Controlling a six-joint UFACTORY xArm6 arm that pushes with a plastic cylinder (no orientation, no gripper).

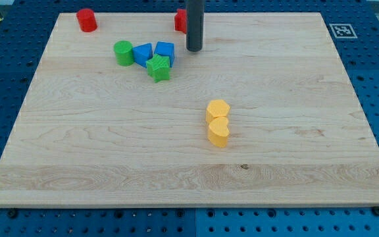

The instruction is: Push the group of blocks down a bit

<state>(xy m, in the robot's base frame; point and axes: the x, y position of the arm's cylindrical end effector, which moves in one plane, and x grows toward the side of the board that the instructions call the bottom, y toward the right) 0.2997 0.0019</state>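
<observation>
A group of blocks sits at the view's upper left of the wooden board: a green cylinder, a blue triangular block, a blue block and a green star just below them. They touch or nearly touch one another. My tip stands just right of the blue block, a short gap away. A red block sits behind the rod, partly hidden by it.
A red cylinder stands near the board's top left edge. Two yellow blocks sit touching, one below the other, right of the board's middle. A marker tag is at the top right corner.
</observation>
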